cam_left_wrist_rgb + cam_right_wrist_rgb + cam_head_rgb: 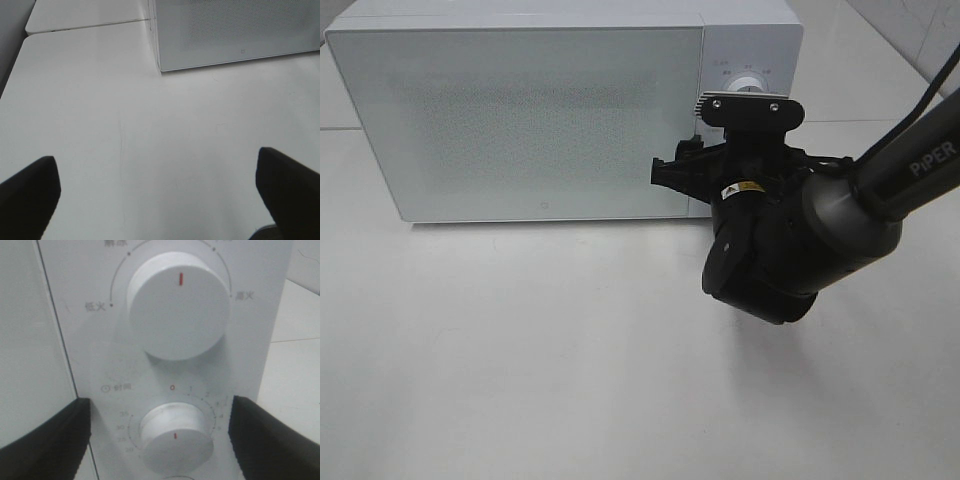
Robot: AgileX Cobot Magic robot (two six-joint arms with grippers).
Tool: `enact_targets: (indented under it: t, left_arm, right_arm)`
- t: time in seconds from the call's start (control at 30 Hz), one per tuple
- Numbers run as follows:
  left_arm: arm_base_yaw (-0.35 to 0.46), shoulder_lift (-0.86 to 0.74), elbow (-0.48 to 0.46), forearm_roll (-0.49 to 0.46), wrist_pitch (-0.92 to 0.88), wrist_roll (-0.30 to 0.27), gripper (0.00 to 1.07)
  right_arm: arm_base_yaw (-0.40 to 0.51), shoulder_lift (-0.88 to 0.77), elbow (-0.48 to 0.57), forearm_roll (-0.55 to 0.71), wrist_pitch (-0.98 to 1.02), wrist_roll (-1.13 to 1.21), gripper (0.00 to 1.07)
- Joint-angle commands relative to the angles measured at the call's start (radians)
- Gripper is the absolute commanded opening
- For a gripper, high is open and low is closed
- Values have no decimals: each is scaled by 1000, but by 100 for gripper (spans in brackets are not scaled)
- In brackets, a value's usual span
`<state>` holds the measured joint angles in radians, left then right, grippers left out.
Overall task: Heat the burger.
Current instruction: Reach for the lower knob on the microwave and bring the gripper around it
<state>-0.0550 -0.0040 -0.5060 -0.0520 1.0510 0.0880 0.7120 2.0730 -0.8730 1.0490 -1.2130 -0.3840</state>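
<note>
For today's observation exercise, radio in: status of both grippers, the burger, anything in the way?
Left gripper open over white table. Right gripper open, straddling white microwave's lower round dial. Burger not in view; microwave door shut.

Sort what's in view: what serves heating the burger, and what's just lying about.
Serving the job: microwave, door shut; its timer knob, flanked by the open right gripper; power knob.
Just there: left gripper, open over the white table.
The burger is not in view.
</note>
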Motion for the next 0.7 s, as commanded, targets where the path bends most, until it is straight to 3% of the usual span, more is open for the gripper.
enact_targets:
  t: [0.03,0.7]
  left_arm:
    - [1,-22,3,1,-12,-5,100]
    - [1,-22,3,1,-12,-5,100]
  right_arm:
    - [-3,2,-8,-13,-147,-10,76]
    - [-13,42,-8,9,-147,-11,76]
